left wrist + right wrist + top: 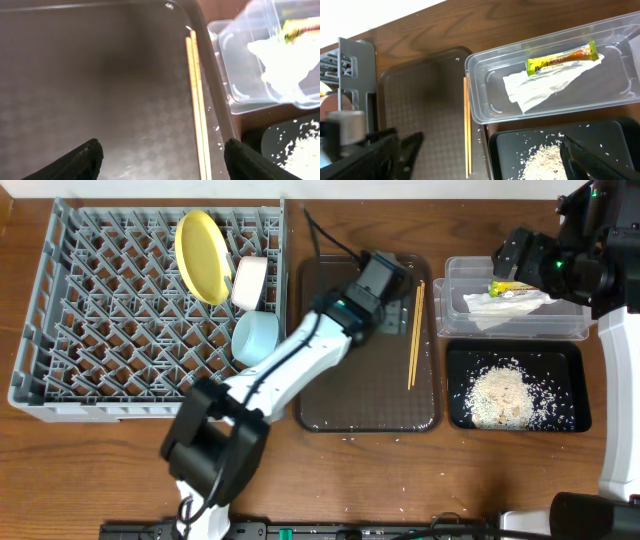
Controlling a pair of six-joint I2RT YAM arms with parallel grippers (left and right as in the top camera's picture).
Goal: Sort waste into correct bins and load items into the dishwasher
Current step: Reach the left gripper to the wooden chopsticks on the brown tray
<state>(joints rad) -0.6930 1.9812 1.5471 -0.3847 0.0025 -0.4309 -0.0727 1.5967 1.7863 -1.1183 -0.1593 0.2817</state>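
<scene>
The wooden chopsticks (414,330) lie side by side along the right edge of the brown serving tray (340,395). My left gripper (392,280) hovers low over that tray, open. In its wrist view the chopsticks (197,100) run between the fingers, close to the right fingertip (247,162). My right gripper (515,255) hangs open above the clear tub (455,280), empty. The tub holds the green-yellow wrapper (560,59) and the white napkin (540,87). White rice scraps (500,395) lie in the black tray (575,355). The grey rack (90,300) holds a yellow plate (203,255), a white cup (250,282) and a light blue bowl (255,337).
A black cable (325,242) runs over the table's far side down to the left wrist. A few rice grains (350,438) lie on the wooden table in front of the brown tray. The rack's right wall (283,270) stands right beside the brown tray.
</scene>
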